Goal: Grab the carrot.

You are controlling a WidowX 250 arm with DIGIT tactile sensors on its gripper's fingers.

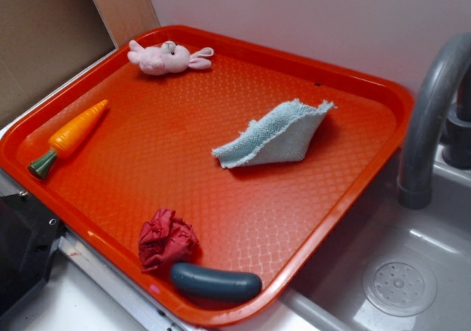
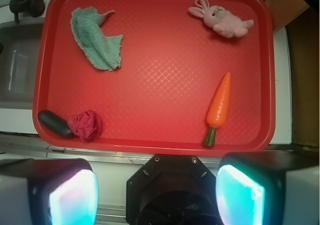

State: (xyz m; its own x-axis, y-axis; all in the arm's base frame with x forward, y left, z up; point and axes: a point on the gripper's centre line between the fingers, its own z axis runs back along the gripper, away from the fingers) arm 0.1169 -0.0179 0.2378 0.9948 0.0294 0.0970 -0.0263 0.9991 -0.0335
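Gripper (image 2: 157, 195) wide open, empty, short of the tray (image 2: 150, 145).
Carrot (image 2: 220, 104) lies at the tray's four o'clock in the wrist view; its glossy taper could squirt from closing jaws.

Two broad black fingers (image 2: 60, 195) with glowing cyan-white inner pads at the wrist view's lower corners. Between them, a black angular mount with small silver screws.
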